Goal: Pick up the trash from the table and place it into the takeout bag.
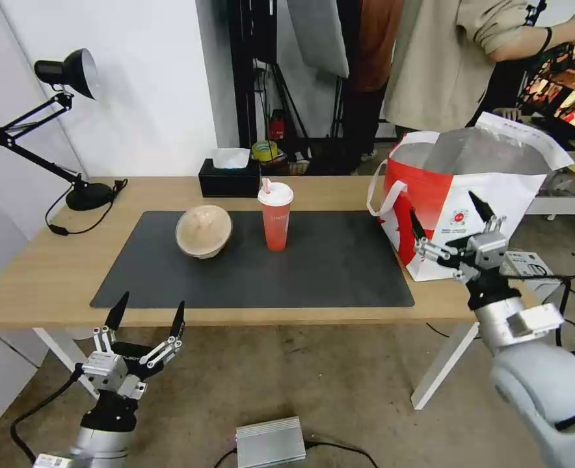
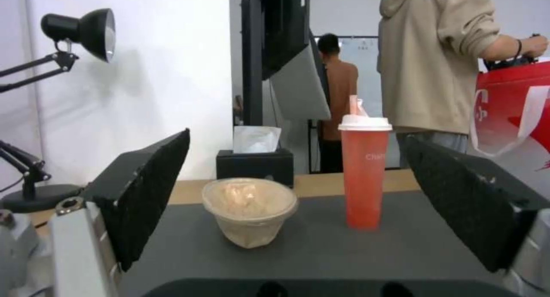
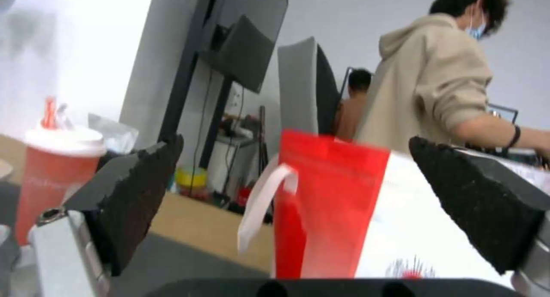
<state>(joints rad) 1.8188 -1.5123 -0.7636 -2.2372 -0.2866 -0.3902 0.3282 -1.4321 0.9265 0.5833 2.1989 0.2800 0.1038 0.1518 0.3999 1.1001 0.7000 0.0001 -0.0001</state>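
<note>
Fingers spread on both: left gripper (image 1: 147,316) low before table (image 1: 53,260), empty; right gripper (image 1: 449,218) just before bag (image 1: 521,188), empty. Bowl (image 1: 203,231), cup (image 1: 275,218) on mat (image 1: 339,266).

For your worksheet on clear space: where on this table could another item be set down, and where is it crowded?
Free: dark grey mat between red cup and takeout bag, its near strip, and bare wood below the desk lamp. Crowded: beige bowl, cup and tissue box cluster.
</note>
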